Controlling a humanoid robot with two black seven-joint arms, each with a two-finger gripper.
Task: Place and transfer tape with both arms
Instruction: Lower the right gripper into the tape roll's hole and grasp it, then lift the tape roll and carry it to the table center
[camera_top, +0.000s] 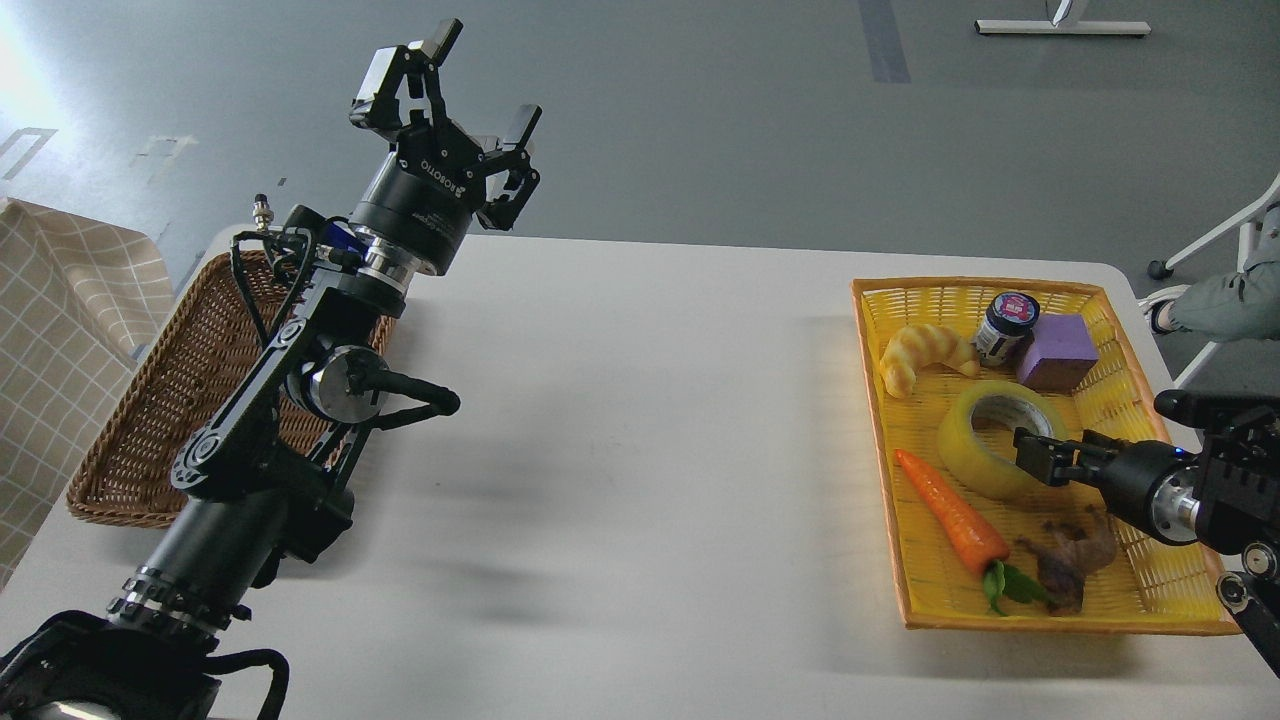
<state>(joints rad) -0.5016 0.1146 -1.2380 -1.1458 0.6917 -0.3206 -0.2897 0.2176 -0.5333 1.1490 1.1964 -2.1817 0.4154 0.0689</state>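
Now the right tool (1030, 455) reaches the tape (1000, 438), lying flat in the yellow basket (1150, 600); whether its fingers have closed I cannot tell. Pinch the roll's wall squarely, one finger inside the core, before lifting. Left tool (450, 85) waits raised, fingers spread.

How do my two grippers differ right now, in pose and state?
The left gripper is raised above the table's far edge with fingers spread open and holds nothing; the right gripper is low in the yellow basket, at the tape, its fingers too dark to tell apart. Both are black.
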